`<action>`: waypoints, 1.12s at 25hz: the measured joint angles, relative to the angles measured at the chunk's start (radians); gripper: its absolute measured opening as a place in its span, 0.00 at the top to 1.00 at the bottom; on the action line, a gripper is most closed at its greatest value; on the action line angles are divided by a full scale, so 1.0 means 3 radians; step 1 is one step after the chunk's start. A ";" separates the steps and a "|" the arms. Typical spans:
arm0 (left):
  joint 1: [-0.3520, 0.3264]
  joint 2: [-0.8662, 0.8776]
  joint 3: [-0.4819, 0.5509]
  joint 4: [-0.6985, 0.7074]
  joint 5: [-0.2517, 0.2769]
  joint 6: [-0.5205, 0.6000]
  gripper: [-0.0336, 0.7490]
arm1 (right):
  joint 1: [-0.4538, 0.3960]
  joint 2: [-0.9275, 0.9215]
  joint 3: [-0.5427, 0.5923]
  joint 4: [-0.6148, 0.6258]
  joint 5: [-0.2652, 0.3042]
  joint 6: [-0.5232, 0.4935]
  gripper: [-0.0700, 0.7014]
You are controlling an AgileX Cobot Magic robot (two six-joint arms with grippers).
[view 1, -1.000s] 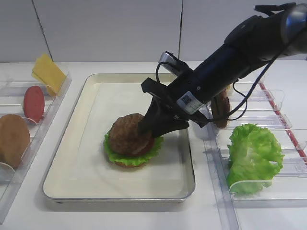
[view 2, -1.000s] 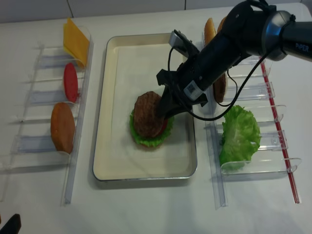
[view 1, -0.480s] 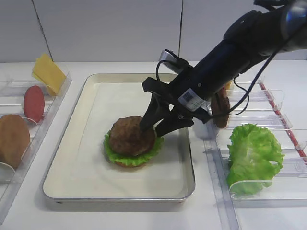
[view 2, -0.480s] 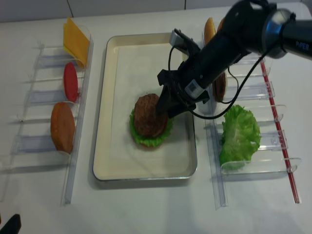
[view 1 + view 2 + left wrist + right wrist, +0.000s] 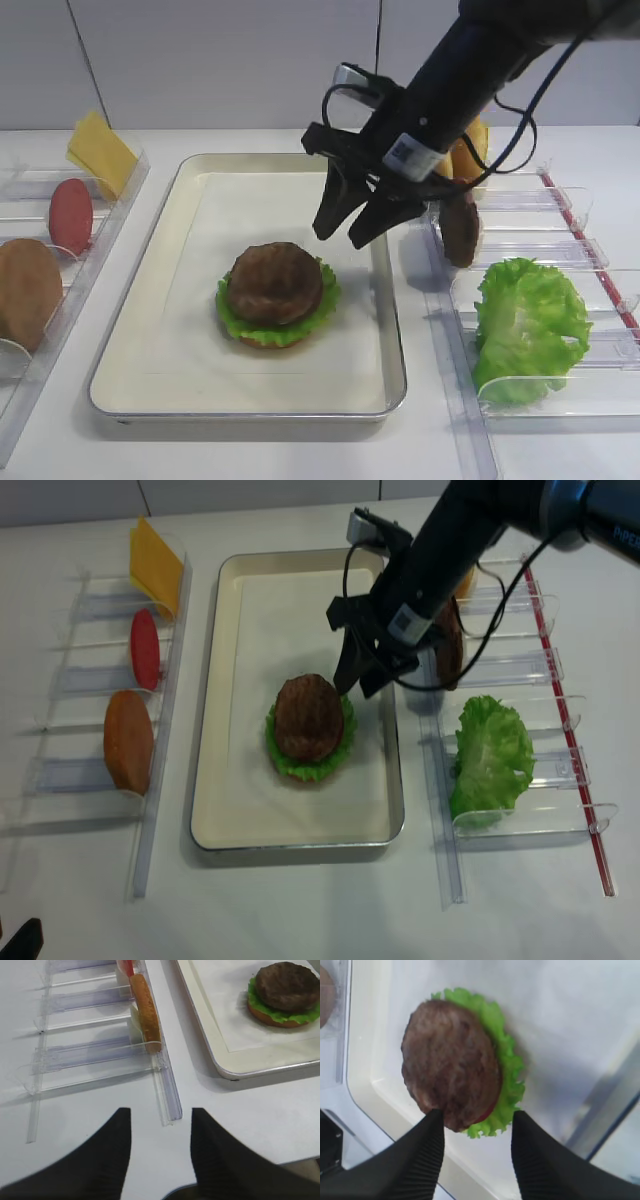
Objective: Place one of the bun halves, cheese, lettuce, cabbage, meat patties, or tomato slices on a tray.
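Exterior high view — right gripper (image 5: pixel 355 228), fingers apart and empty, hangs above the meat patty (image 5: pixel 275 282) near the tray (image 5: pixel 150 300)'s right edge — released onto lettuce (image 5: pixel 300 318).

Your patty (image 5: pixel 274 281) sits on lettuce (image 5: pixel 320 304) mid-tray (image 5: pixel 130 330); cheese (image 5: pixel 100 150) and tomato (image 5: pixel 70 215) racked left, loose leaf (image 5: pixel 527 325) racked right.

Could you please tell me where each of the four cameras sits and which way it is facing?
Exterior high: in front, above table height, facing the wall; shows the tray and right gripper, open.
Realsense: nearly overhead, looking down on tray and side racks; same arm.
Right wrist: on the right arm, looking down past its fingers at the meat patty.
Left wrist: low by the left rack, facing the tray; left gripper, open.
All four share the patty on the lettuce.
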 joint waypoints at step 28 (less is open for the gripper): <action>0.0000 0.0000 0.0000 0.0000 0.0000 0.0000 0.62 | 0.0326 -0.2422 0.0414 -0.2343 0.0207 0.1292 0.46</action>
